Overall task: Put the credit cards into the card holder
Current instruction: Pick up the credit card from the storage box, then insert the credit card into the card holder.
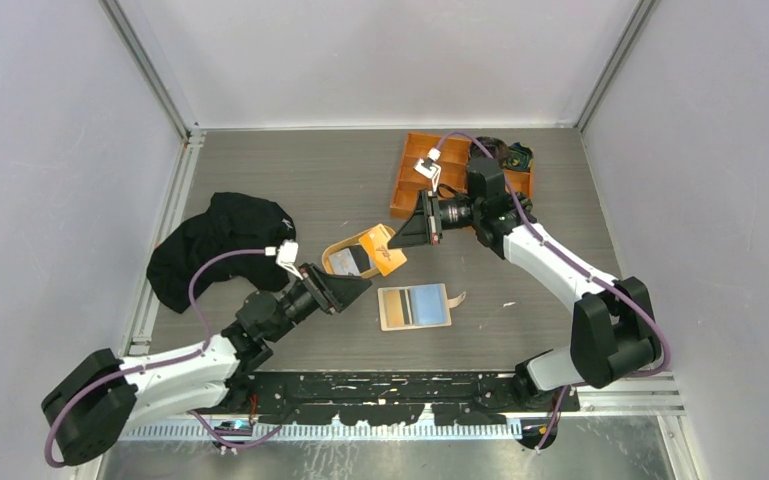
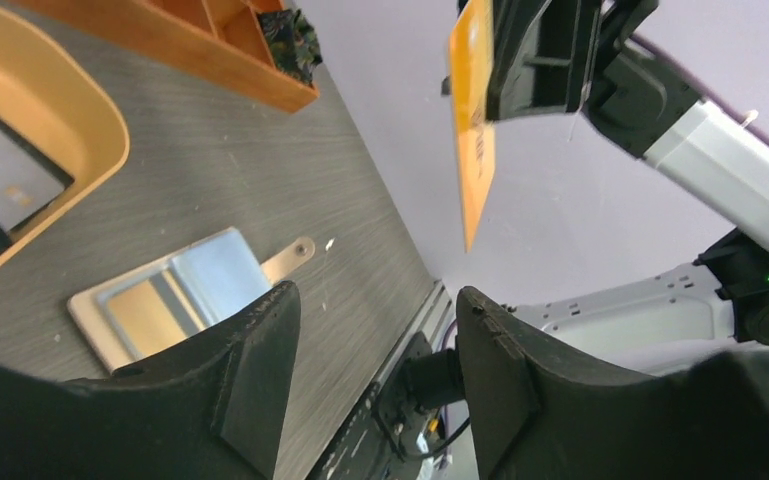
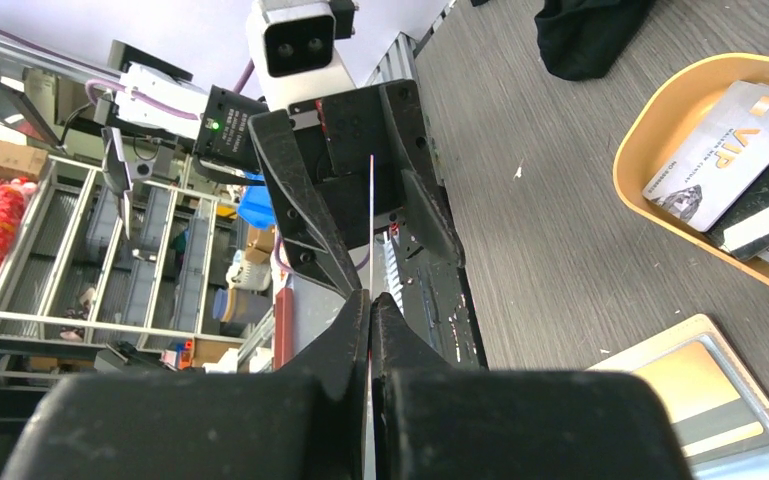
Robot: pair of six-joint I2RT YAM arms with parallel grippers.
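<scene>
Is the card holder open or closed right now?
Open: the card holder lies spread flat, inside facing up, snap tab loose.

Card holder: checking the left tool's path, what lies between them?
Only bare table between left tool and card holder, seen in the top view.

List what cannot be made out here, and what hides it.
Orange card: right wrist view shows only its edge.
Box: top view, right arm covers its right half.
Cards in tray: left wrist view, cut by left edge.
Card holder: right wrist view, cut by bottom edge.
</scene>
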